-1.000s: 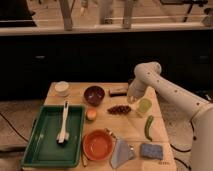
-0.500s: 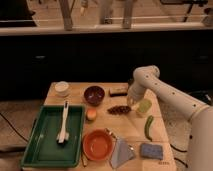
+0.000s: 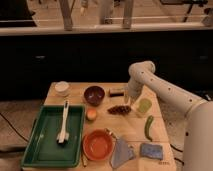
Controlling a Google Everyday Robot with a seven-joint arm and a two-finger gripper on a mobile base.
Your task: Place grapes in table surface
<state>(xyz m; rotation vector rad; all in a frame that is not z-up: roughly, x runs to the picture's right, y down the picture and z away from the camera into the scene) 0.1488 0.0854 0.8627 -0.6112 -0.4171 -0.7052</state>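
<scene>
So, single camera view: white robot arm reaches from the right, its gripper [image 3: 131,102] hanging low over the light tan wooden rectangular desk [image 3: 131,127], just right of the grapes [image 3: 119,109], a small elongated bunch of dark reddish-brown berries. Grapes lie flat on bare wood between the dark maroon round bowl [image 3: 94,94] and the pale green translucent cup [image 3: 144,106]. Can't tell whether the gripper is clenched, released or touching the bunch. Judged step: pick at its start; next move would call for having the gripper open and down at the grapes if not already, then closing on the bunch without knocking the cup just beside it

Containers: maroon bowl looks empty; orange round bowl [image 3: 98,144] near the front edge looks empty; small white cup [image 3: 62,88] at back left, contents unclear; green plastic rectangular tray [image 3: 33,145] on the left holds a white long-handled brush [image 3: 64,123]. Also a long green pepper [image 3: 148,127] right of centre, loose on the wood
</scene>
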